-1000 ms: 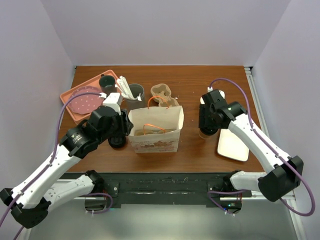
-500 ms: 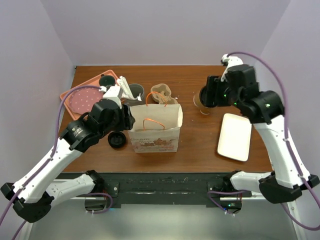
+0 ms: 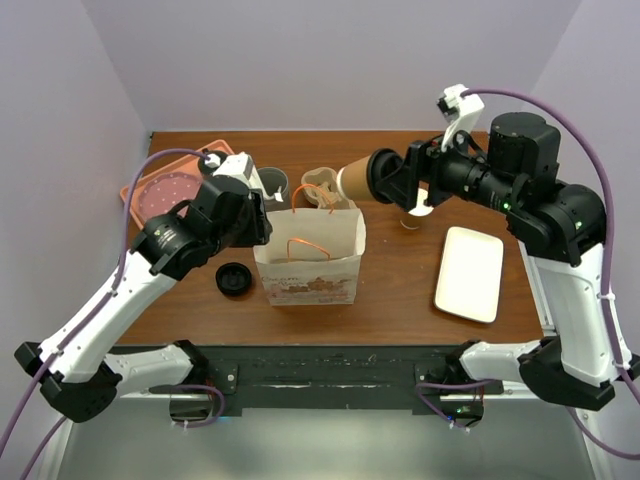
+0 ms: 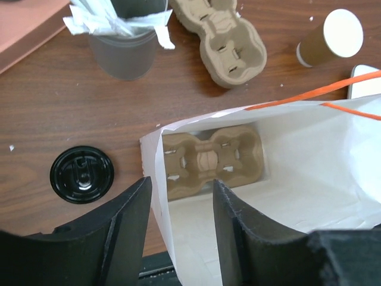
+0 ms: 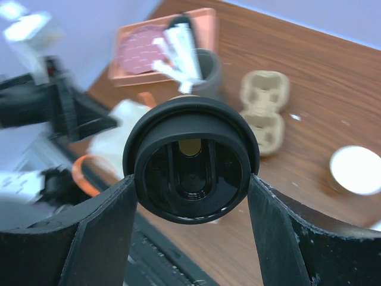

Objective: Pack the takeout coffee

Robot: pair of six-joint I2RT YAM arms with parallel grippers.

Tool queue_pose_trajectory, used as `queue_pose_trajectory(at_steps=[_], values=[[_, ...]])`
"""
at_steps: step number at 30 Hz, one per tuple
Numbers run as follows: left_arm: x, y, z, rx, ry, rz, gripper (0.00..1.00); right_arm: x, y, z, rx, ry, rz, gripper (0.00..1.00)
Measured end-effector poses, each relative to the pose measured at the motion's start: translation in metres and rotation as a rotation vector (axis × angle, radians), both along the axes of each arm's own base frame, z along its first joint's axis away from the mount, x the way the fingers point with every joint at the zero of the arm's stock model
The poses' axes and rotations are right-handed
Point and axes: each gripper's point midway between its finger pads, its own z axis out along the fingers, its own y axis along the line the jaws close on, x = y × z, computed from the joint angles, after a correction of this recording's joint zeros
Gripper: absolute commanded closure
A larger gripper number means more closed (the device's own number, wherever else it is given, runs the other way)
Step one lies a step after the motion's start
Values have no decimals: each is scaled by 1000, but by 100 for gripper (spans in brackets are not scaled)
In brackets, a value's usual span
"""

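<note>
Near the bag (image 3: 310,262), black lid (image 3: 232,279), cup carrier (image 3: 325,190); takeout coffee (image 3: 352,181) aloft.

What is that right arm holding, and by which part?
The takeout coffee, tipped on its side, gripped by the right gripper at its black-lidded top.

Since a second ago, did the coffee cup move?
Yes. The takeout coffee, held by the right gripper, went from beside the white tray farther back, toward the paper bag.
</note>
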Motion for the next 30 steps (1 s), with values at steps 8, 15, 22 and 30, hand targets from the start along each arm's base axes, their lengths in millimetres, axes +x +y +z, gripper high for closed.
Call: queue_pose_trajectory(at_steps=[8,15,22,30], values=[[3,-3,-6,25,37,0,53,-43,49,-7,19,13,277,63],[8,-7,5,12,19,3,52,-47,55,-18,-20,21,315,64],[8,-8,3,10,33,6,51,-48,82,-50,-148,56,378,65],[4,-4,0,-2,43,21,50,-25,93,-80,-291,51,340,66]])
